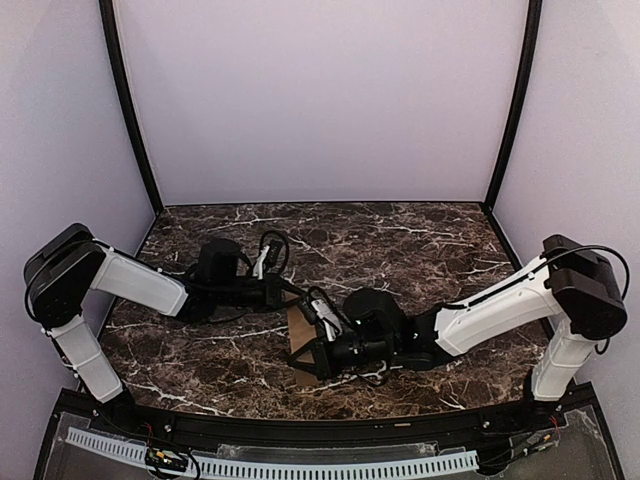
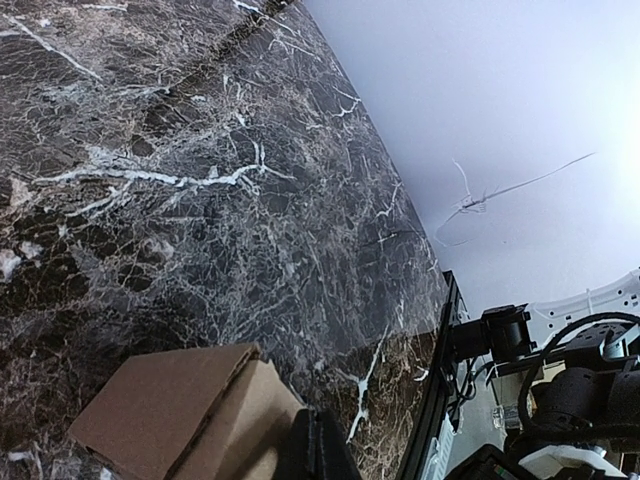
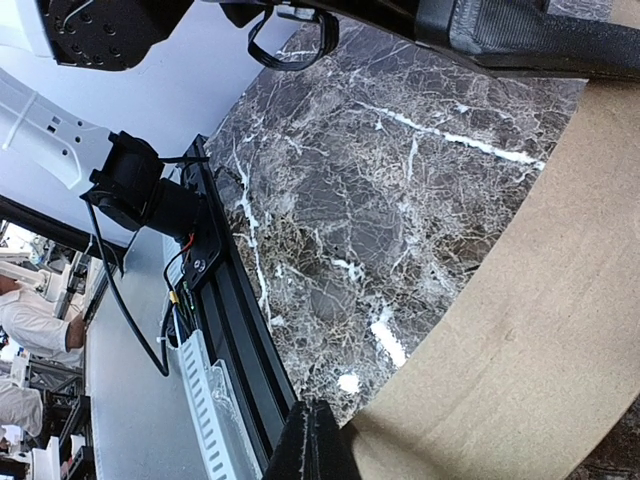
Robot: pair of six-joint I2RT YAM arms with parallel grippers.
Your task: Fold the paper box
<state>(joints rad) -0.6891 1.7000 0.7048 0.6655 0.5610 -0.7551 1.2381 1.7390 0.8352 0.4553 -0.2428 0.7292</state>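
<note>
Box (image 1: 297,330) on the worktop (image 1: 400,240): light, stiff card that creases easily, so take it by the flap edges. Right claw (image 3: 312,442) is closed against its edge; left claw (image 2: 317,450) is closed beside it.

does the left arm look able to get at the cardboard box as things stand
Probably yes. The left gripper is at the far edge of the box, and its wrist view shows the box right by its fingertip. The right gripper sits on the near side, not in between.

arms reaching inward, l gripper (image 1: 298,294) shut, r gripper (image 1: 308,358) shut
</note>
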